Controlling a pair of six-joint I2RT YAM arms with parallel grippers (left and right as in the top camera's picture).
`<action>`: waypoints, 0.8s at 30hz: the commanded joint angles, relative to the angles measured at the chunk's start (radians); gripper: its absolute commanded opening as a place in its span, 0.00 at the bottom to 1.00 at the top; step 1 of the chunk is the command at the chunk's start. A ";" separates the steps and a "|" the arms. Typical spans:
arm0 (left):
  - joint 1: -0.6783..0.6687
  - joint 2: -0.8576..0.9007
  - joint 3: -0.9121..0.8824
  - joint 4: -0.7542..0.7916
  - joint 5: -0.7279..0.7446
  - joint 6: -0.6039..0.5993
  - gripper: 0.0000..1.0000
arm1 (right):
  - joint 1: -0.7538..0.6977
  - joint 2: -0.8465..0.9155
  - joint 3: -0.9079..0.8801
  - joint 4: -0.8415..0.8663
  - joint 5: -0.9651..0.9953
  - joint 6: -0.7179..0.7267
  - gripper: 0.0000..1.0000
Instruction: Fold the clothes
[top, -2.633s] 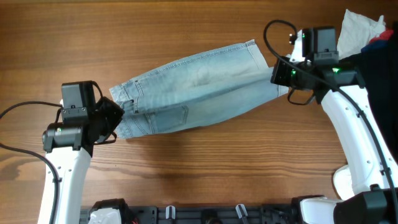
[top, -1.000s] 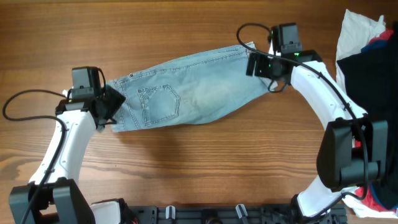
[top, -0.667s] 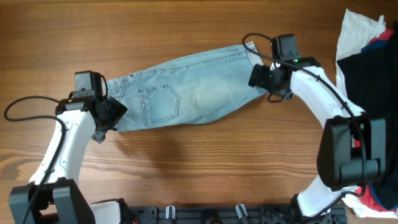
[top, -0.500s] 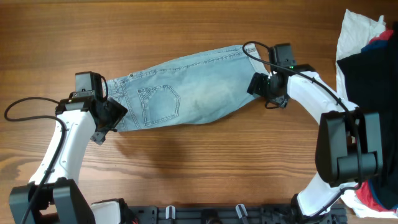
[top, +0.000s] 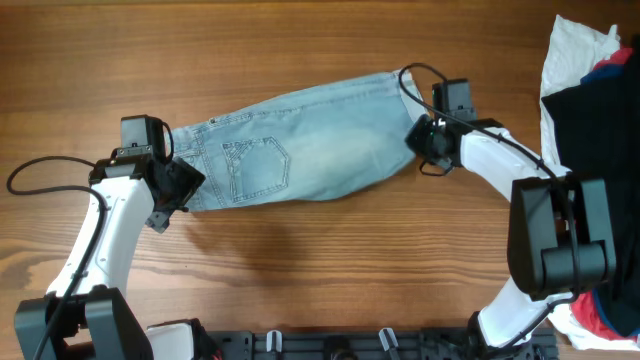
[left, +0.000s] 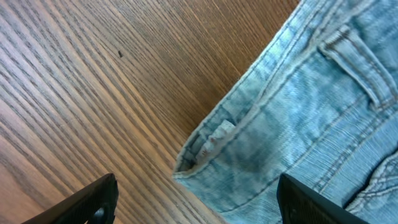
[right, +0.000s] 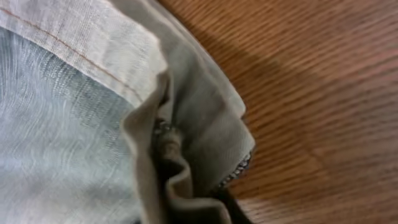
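Overhead. The denim shorts (top: 300, 150) lie flat on the table (top: 300, 270), stretched between my two arms. The long axis runs from the left pincer (top: 178, 188) up and across to the right pincer (top: 422, 145). The waistband (top: 190, 160) is at the left pincer's end and the leg hem (top: 395, 85) is at the right pincer's. The back pocket (top: 255, 165) faces up, nearer the left pincer. The left pincer sits at the lower corner of the waistband. The right pincer sits against the lower corner of the hem. A pile of white, dark and red garments (top: 590, 90) lies beyond the right pincer, apart from the shorts, at the table edge.

Left wrist. The fingertips (left: 96, 200) are spread wide with nothing between the pads. The waistband corner lies just ahead of them, resting on the wood, with a belt loop (left: 351, 68) further in. The corner points back toward the pincer.

Right wrist. The hem is bunched and folded over itself right at the pincer, its pale inner face showing. The fingers are almost wholly hidden under the cloth, so I cannot tell whether they are clamped on it or apart.
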 joint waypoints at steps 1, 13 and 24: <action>0.005 0.009 0.011 -0.005 0.001 0.009 0.82 | -0.015 0.010 -0.022 -0.103 0.088 0.022 0.04; 0.005 0.009 0.011 0.048 0.087 0.138 0.89 | -0.168 -0.198 -0.022 -0.520 0.303 -0.018 0.24; 0.004 0.013 0.010 0.208 0.476 0.507 0.97 | -0.168 -0.441 -0.010 -0.583 0.168 -0.201 0.99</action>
